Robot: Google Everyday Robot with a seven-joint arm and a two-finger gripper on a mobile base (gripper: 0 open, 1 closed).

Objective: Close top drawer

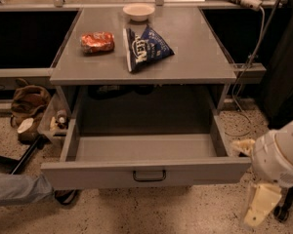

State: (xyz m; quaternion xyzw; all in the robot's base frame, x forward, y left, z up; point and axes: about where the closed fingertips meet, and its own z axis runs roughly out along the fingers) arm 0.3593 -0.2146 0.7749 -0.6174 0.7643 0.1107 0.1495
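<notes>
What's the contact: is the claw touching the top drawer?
Cannot tell. In the camera view the claw sits beside the top drawer's front right corner; neither contact nor gap shows plainly.

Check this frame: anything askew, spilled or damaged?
Nothing spilled or damaged. The top drawer stands pulled out, its front level. A blue chip bag lies flat on the cabinet top. The tool hangs low beside the drawer's right front corner.
</notes>
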